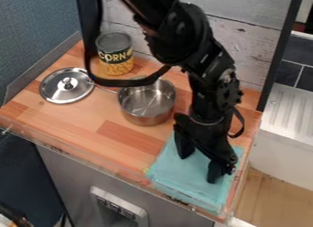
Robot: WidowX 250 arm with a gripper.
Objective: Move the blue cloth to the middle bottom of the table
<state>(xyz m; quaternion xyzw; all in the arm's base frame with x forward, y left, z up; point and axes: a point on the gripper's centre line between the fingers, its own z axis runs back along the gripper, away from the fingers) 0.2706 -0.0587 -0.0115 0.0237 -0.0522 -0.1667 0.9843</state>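
Observation:
The black gripper points down over the blue cloth, its two fingertips spread apart. The light blue-green cloth lies flat at the table's right front corner, reaching the front edge. Part of it is hidden beneath the gripper and its fingers. Whether the fingertips touch the cloth, I cannot tell. The wooden table extends to the left of the cloth.
A steel pot stands behind and left of the cloth, near the arm. Farther left lies a metal lid, with a corn can at the back. Low transparent edging runs along the table's front.

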